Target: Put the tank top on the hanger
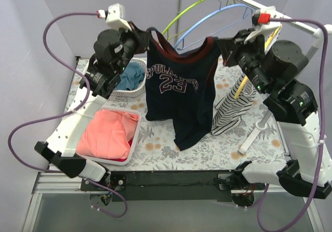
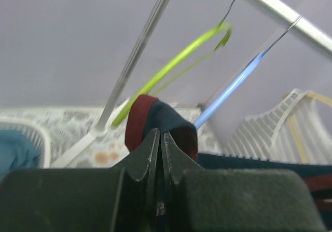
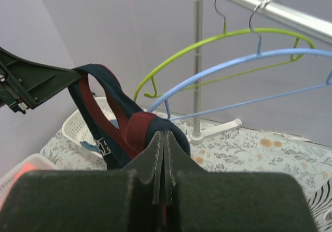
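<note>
The navy tank top (image 1: 171, 86) with dark red trim hangs stretched in the air between my two grippers, its hem trailing onto the table. My left gripper (image 1: 142, 37) is shut on its left shoulder strap (image 2: 155, 115). On the other side, my right gripper (image 1: 222, 48) is shut on the right strap (image 3: 129, 128). The light-blue hanger (image 1: 207, 20) hangs by its hook from the rail, just behind and above the shirt's neckline. In the right wrist view the hanger (image 3: 233, 63) arcs beyond the pinched strap, and the left gripper's fingers (image 3: 78, 76) hold the far strap.
A lime-green hanger (image 1: 192, 9) hangs behind the blue one on the metal rail (image 1: 244, 1). A striped top (image 1: 233, 110) on a yellow hanger (image 1: 239, 89) droops at the right. One white basket holds a coral-pink garment (image 1: 106, 133). A second basket (image 1: 132, 79) holds teal cloth.
</note>
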Controlling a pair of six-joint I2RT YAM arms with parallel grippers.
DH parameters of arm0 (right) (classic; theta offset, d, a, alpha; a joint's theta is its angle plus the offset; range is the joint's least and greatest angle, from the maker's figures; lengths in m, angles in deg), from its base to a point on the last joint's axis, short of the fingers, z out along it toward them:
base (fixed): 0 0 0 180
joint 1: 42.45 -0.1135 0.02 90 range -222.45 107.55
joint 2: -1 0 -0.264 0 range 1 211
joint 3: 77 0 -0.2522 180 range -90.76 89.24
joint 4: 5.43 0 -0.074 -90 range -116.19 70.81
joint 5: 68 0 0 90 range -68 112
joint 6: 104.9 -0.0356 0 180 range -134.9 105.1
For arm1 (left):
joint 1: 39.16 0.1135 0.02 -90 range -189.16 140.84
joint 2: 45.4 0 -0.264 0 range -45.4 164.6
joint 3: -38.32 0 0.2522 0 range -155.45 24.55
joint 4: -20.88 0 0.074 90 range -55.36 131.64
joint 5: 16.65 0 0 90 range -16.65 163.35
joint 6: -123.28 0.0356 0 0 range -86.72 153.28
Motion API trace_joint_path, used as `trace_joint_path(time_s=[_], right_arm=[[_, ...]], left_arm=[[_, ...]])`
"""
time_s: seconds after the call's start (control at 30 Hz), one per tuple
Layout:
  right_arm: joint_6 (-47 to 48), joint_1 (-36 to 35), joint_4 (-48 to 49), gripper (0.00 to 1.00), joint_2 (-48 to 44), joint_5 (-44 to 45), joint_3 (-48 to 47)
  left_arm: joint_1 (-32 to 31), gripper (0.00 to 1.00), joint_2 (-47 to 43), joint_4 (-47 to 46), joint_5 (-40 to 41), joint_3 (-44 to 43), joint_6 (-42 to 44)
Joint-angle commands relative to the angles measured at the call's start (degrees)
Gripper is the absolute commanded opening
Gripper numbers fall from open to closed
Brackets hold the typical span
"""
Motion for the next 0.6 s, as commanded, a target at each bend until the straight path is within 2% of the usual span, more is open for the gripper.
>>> trace_joint_path(time_s=[0.0, 0.03, 0.07, 0.13, 0.2, 0.23, 0.3, 0.4, 0.57], right_arm=[[-5.4, -0.2, 1.6, 0.01, -7.2, -4.0, 18.5], [-7.0, -0.1, 1.6, 0.01, -8.6, -5.9, 22.5], [-8.3, -0.2, 1.8, 0.01, -11.2, -8.2, 27.5], [-12.6, -0.3, 2.8, 0.01, -13.4, -14.5, 40.6], [-15.1, -0.2, 4.8, 0.01, -16.1, -18.3, 48.9], [-17.1, -0.3, 6.9, 0.01, -16.9, -18.4, 56.4], [-18.2, -0.2, 8.1, 0.01, -18.3, -16.9, 61.8], [-20.3, -0.3, 10.6, 0.01, -18.6, -17.7, 67.7], [-20.8, -0.5, 10.8, 0.01, -18.5, -13.5, 70.9]], left_arm=[[-0.2, 0.00, -8.6, 4.7, -0.9, 14.3, 2.6], [-0.2, 0.00, -12.8, 4.6, -0.7, 17.8, 2.9], [-0.2, 0.00, -15.3, 4.6, -0.9, 25.6, 2.9], [-0.3, 0.00, -20.3, 4.8, -4.4, 32.5, 3.3], [-0.4, 0.00, -21.9, 5.5, -8.5, 41.1, 2.0], [-0.8, 0.00, -22.6, 5.1, -10.0, 43.7, 1.1], [-1.8, 0.00, -22.9, 4.0, -11.3, 50.7, 0.1], [-5.4, 0.00, -21.6, 1.4, -11.9, 55.9, -1.6], [-9.1, 0.00, -19.2, -1.6, -9.9, 58.1, -4.1]])
